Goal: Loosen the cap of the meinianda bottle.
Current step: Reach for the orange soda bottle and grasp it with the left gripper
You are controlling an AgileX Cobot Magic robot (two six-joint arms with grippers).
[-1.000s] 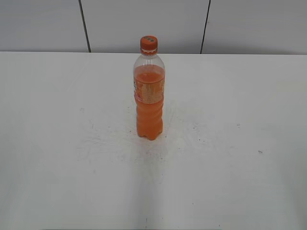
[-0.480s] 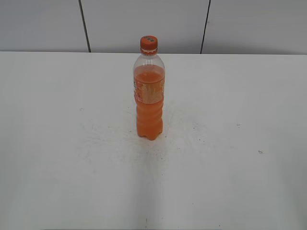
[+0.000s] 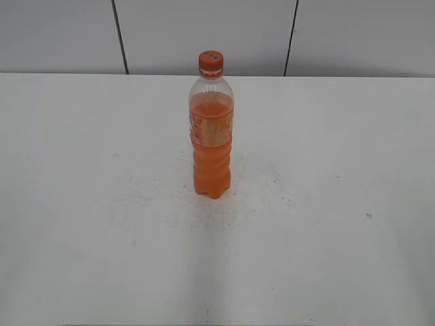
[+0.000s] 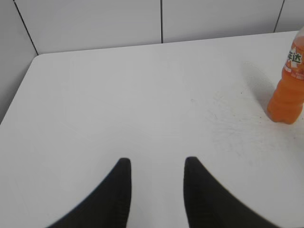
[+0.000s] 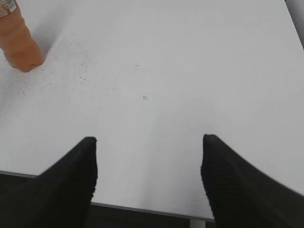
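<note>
Nearest the wrist cameras, the left gripper is hovering over the near left part of the white table, its two dark fingers parted with a moderate gap and nothing between them. The right gripper is hovering above the near right edge of the table, its fingers spread wider than the left pair and likewise holding nothing; below that edge a dark strip of floor or frame is showing. Neither gripper is appearing in the exterior view.

The tabletop is presenting a matte white surface, marked around its middle by a scatter of fine dark specks and faint scuffs, with a few isolated specks lying off to the right. The left rear corner of the table is showing as angular in the left wrist view.

Farther back, the meinianda bottle is standing upright near the centre of the table, amid the scuffed patch and well apart from both grippers. Orange liquid is filling it to just below the clear shoulder, and an orange-yellow label band is wrapping the body above the ribbed lower part. The bottle's lower half is appearing at the right edge of the left wrist view and at the top left corner of the right wrist view.

The cap, orange with a small greenish mark on top, is sitting on the neck.

Farthest back, a pale grey wall of flat panels is rising behind the table, with thin dark vertical seams dividing it.
</note>
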